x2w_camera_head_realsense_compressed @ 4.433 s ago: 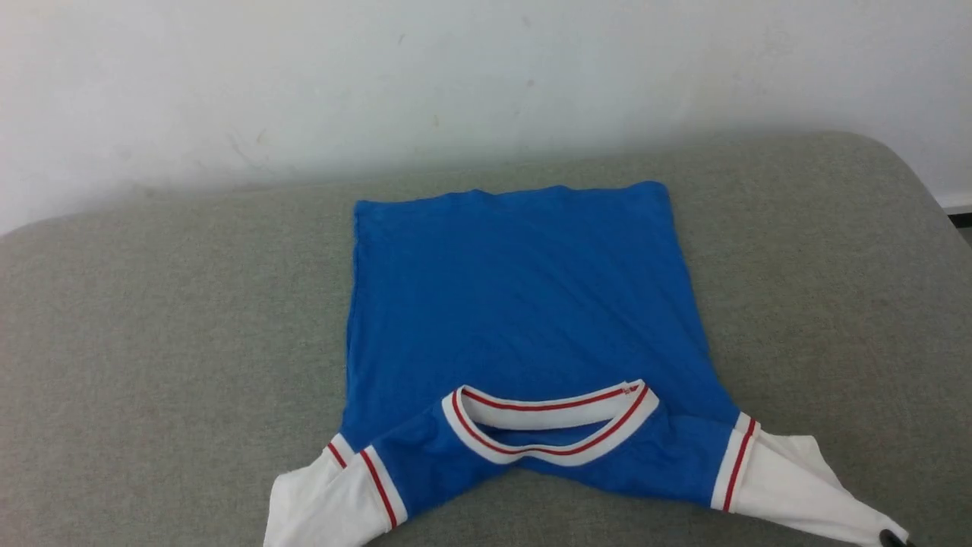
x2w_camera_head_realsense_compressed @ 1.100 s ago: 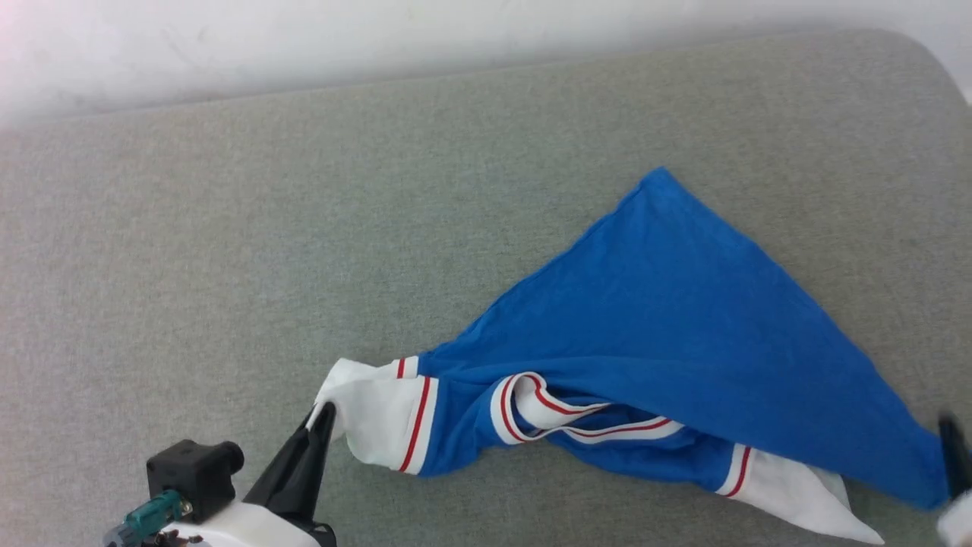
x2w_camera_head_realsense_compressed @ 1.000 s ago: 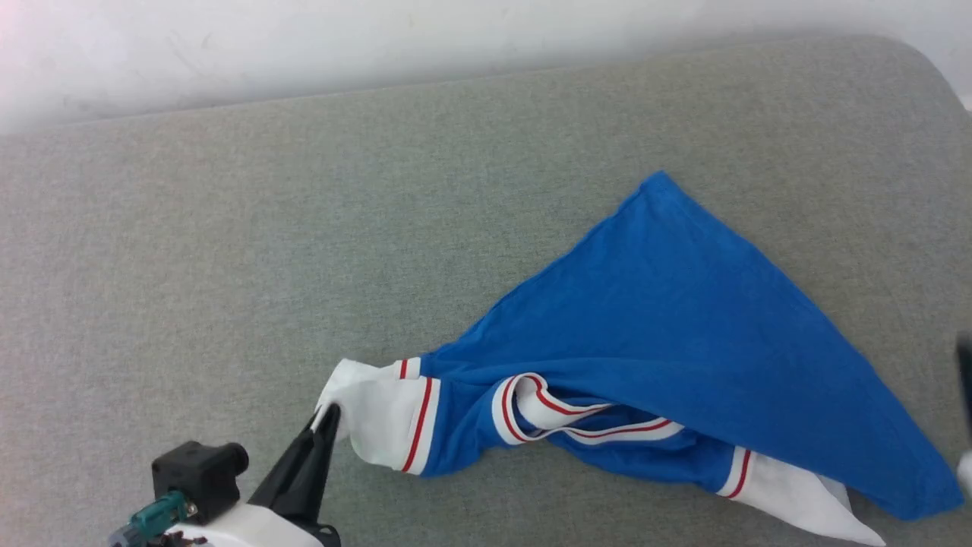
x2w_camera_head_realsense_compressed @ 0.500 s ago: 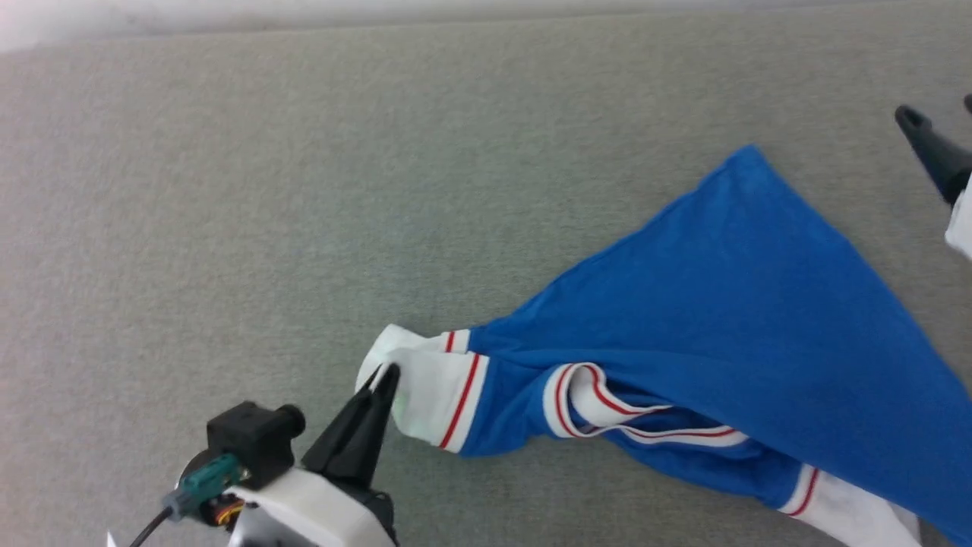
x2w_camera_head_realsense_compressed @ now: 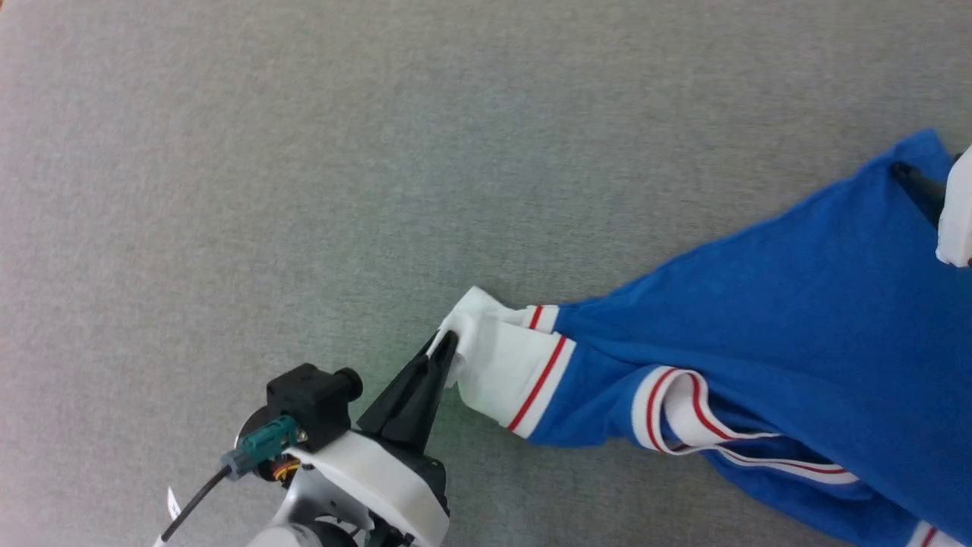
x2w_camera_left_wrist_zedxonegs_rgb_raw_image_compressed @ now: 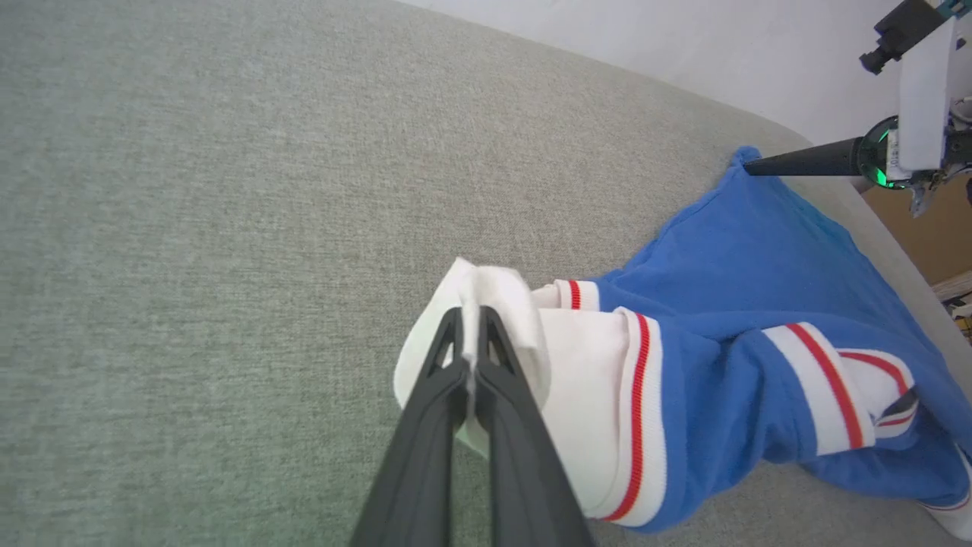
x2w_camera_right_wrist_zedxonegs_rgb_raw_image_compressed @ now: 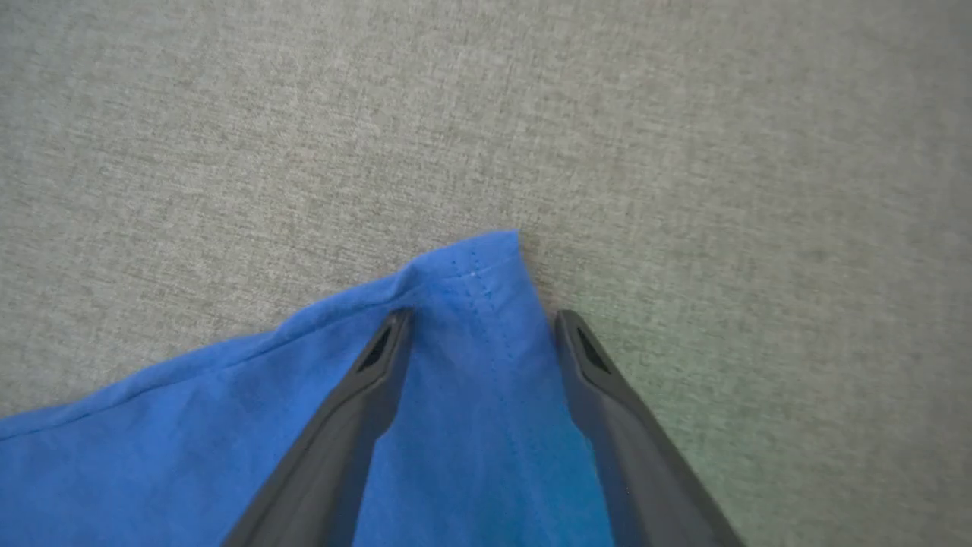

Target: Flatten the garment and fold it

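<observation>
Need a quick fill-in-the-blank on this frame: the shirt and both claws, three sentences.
1. The left claw is shut on the white ____ end of the garment.
2. The right claw is ____, poised at a blue corner of the garment.
3. The collar is white with ____ stripes.
Missing words: sleeve; open; red.

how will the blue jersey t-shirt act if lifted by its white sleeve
Probably floppy: the bright blue jersey T-shirt bunches and creases where the left pincer pinches its white sleeve end. Likely light: the thin cloth drapes flat on the grey woven surface.
</observation>
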Robot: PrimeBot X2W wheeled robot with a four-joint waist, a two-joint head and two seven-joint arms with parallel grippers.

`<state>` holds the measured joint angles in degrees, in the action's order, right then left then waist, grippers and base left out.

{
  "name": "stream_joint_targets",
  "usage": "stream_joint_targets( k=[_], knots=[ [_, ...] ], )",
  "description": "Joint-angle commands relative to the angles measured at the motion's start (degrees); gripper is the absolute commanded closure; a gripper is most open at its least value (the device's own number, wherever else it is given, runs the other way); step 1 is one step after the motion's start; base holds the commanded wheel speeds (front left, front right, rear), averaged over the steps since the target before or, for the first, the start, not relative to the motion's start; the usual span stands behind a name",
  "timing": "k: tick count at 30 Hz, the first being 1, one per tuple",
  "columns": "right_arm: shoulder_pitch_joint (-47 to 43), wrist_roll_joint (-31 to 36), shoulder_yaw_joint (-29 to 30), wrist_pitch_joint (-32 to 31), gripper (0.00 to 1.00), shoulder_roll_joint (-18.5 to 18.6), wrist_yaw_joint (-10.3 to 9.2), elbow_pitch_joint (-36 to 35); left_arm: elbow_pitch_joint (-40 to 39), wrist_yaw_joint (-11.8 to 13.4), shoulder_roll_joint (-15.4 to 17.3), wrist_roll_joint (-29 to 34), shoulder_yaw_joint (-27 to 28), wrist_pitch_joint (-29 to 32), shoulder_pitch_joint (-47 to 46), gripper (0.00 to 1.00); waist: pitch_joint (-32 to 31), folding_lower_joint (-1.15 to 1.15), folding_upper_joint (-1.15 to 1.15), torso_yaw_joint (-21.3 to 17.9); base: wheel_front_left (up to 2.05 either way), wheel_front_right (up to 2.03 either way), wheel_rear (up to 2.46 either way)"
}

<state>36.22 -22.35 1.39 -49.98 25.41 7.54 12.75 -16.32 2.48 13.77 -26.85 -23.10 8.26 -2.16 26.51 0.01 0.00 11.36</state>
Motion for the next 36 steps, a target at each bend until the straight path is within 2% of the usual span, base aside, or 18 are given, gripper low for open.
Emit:
stream_joint_targets(
  k=[1,2,3,4,9,14,22,30,36],
  knots=[
    [0.1,0.3,-0.2,-0.6,0.0,0.5,-0.05,0.8,0.5,-0.6,-0.4,0.5,-0.2,-0.6,-1.1,1.0,3.1,-0.01,0.0,3.1,0.0,0.0,0.0],
    [-0.1,0.6,-0.3,-1.2,0.04,0.7,-0.05,1.4,0.7,-0.6,-0.5,0.5,-0.3,-0.7,-1.2,1.0,3.2,-0.01,0.0,3.3,0.0,0.0,0.0],
    [-0.1,0.9,-0.4,-1.8,0.54,0.9,-0.05,1.8,0.9,-0.7,-0.6,0.5,-0.4,-0.8,-1.3,1.0,3.2,-0.01,0.0,3.4,0.0,0.0,0.0],
    [-0.2,1.4,-0.4,-2.3,1.0,1.1,-0.05,2.2,1.1,-0.7,-0.6,0.4,-0.4,-0.9,-1.4,1.0,3.3,-0.01,0.0,3.4,0.0,0.0,0.0],
    [-0.1,4.0,0.7,-3.0,1.0,0.8,-0.05,3.1,1.9,-0.6,-0.6,0.1,0.0,-1.2,-1.7,1.0,2.8,-0.01,0.0,2.8,0.0,0.0,0.0],
    [0.4,4.9,0.9,0.3,1.0,-1.0,-0.05,2.6,2.7,-0.7,0.6,0.9,0.8,-1.9,-2.9,1.0,0.1,-0.01,0.0,0.3,0.0,0.0,0.0],
    [0.2,2.9,2.5,9.2,1.0,-3.3,-0.05,0.8,5.4,-0.2,3.5,4.2,4.2,-4.3,-9.3,1.0,-9.1,-0.01,0.0,-5.0,0.0,0.0,0.0],
    [1.3,3.1,4.8,18.3,1.0,-5.8,-0.05,0.0,12.7,-4.1,7.0,5.1,6.1,-3.4,-23.3,1.0,-17.4,-0.01,0.0,-9.4,0.0,0.0,0.0],
    [6.6,3.6,5.0,24.9,1.0,-7.5,-0.05,0.5,20.4,-6.7,8.8,6.2,7.5,-6.1,-37.0,1.0,-20.7,-0.01,0.0,-12.3,0.0,0.0,0.0]
  ],
)
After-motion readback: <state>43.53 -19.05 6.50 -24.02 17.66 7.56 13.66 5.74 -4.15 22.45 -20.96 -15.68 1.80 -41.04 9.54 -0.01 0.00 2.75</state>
